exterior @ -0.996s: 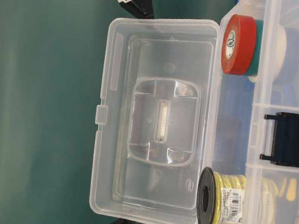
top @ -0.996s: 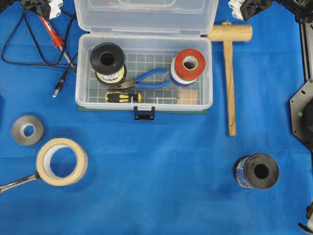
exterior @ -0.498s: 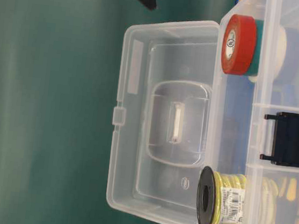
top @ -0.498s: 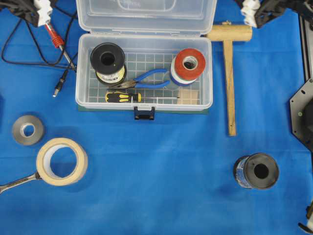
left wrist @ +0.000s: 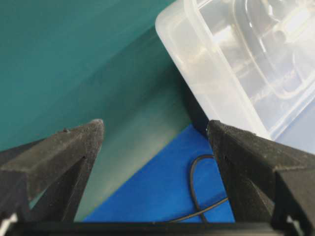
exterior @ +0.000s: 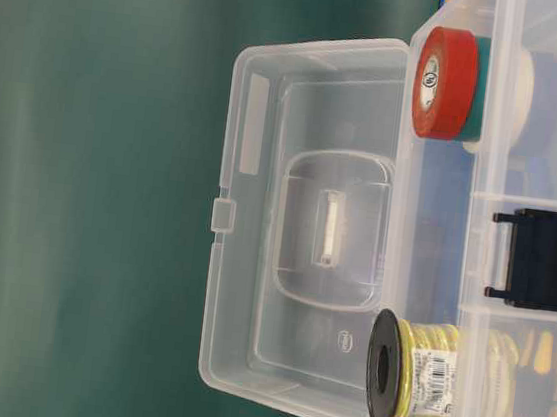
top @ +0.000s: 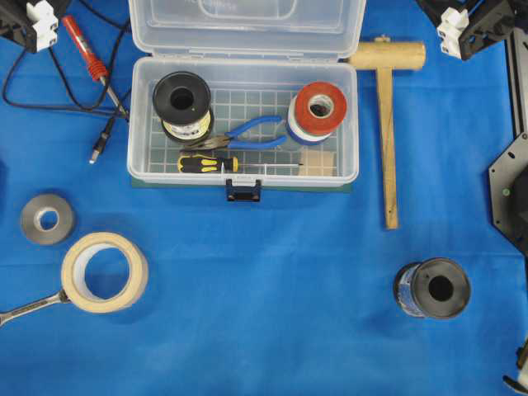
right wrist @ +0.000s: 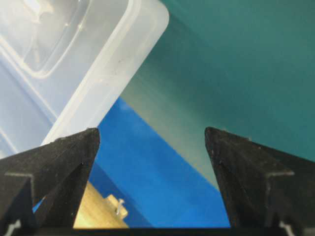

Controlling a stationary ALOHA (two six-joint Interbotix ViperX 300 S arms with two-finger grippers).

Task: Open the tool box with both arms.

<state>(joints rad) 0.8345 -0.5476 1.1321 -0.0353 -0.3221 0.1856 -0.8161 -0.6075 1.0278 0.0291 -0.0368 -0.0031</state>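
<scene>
Currently, by item:
Tool box [top: 243,132]: sits on the blue tabletop [top: 272,322] at the upper middle of the overhead view, lid [top: 247,25] swung fully back and standing open, dark blue latch [top: 243,191] hanging at the front edge.
Inside the box: a black spool of yellow wire [top: 182,105] at the left, blue-handled pliers [top: 247,134] in the middle, a red tape roll [top: 320,107] at the right, a black-and-yellow screwdriver [top: 216,163] along the front.
Left tool [left wrist: 155,135]: fingers spread wide, nothing between them, well clear of the lid's corner; it shows at the top left corner of the overhead view.
Right tool [right wrist: 152,135]: fingers spread wide, empty, apart from the lid's other corner, at the top right of the overhead view.
Right of the box: a wooden mallet [top: 386,115], head near the box's back corner; a black spool [top: 433,289] lower down.
Left of the box: a red-handled soldering iron [top: 91,62] with black cable, a grey tape roll [top: 46,219], a beige masking tape roll [top: 105,271] touching a wrench [top: 29,308].
</scene>
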